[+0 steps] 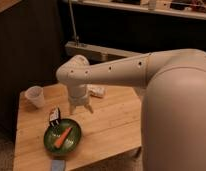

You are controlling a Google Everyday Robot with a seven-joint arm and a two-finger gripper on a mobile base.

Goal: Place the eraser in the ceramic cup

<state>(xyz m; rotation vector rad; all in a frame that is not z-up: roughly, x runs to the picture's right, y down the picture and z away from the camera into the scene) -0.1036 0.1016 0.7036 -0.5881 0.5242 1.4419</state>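
Gripper (pixel 80 110) over table (pixel 113 125), jaws apart, empty.
Eraser (pixel 54 116) just beside plate (pixel 48 140); cup (pixel 34 96) far left; blue piece (pixel 57 165) cut off below.

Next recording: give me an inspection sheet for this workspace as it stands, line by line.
Surface: wooden table, partly hidden by the arm.
Job's things: eraser on the table by the green plate's far-left rim; ceramic cup upright near the far-left corner, apart from the eraser.
Clutter: green plate holding an orange piece; blue-grey piece at the near edge; white packet behind the arm.
Grippers: pincer pointing down over the table, right of the eraser, open, holding nothing.
Cables: nothing seen.
Surroundings: dark backdrop, grey rail, shelf along the top.
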